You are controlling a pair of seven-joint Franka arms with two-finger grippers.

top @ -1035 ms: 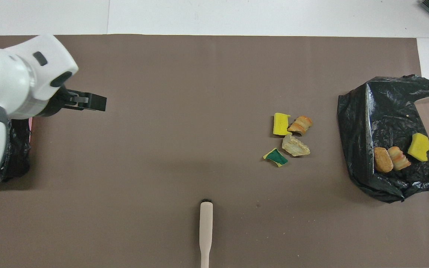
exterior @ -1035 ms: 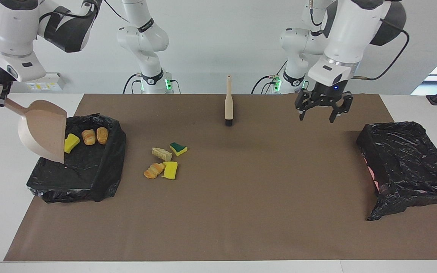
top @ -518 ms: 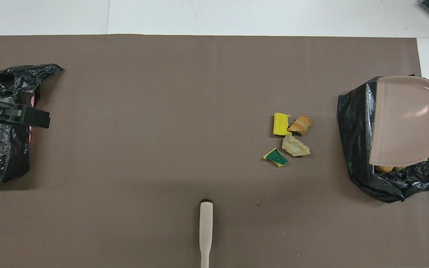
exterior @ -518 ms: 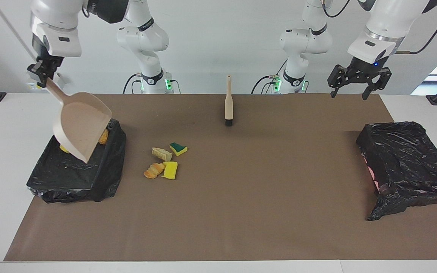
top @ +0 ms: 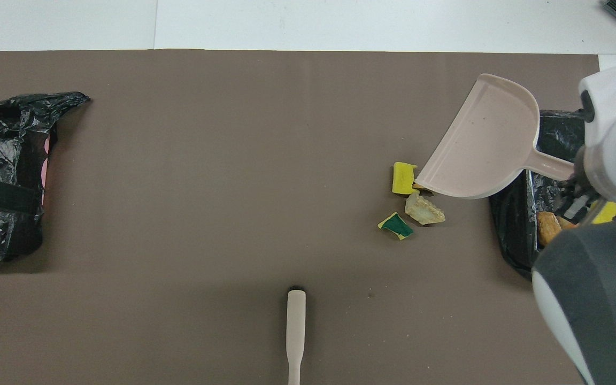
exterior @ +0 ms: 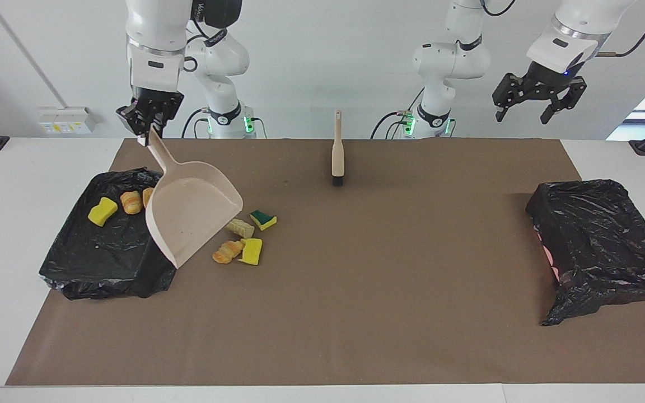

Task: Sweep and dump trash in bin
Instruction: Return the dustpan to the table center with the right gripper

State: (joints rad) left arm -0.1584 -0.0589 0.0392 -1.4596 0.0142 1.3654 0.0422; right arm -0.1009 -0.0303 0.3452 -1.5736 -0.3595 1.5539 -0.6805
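Note:
My right gripper (exterior: 144,134) is shut on the handle of the beige dustpan (exterior: 191,215), which hangs tilted with its lip high over the mat between the bin and the loose trash. The black-bagged bin (exterior: 98,254) holds a yellow sponge (exterior: 102,211) and two bread lumps (exterior: 131,201). Several scraps of trash lie on the mat beside the pan: a tan lump (exterior: 240,228), a green-topped sponge (exterior: 263,219), an orange bread piece (exterior: 226,252) and a yellow sponge (top: 404,177). My left gripper (exterior: 541,103) waits open, high in the air.
The beige brush (exterior: 337,151) lies on the brown mat (exterior: 356,291) near the robots, midway between the arms. A second black-bagged bin (exterior: 597,240) sits at the left arm's end of the table.
The right arm swung the dustpan from over the bin toward the scraps on the mat. The left gripper rose and drew back toward its end of the table.

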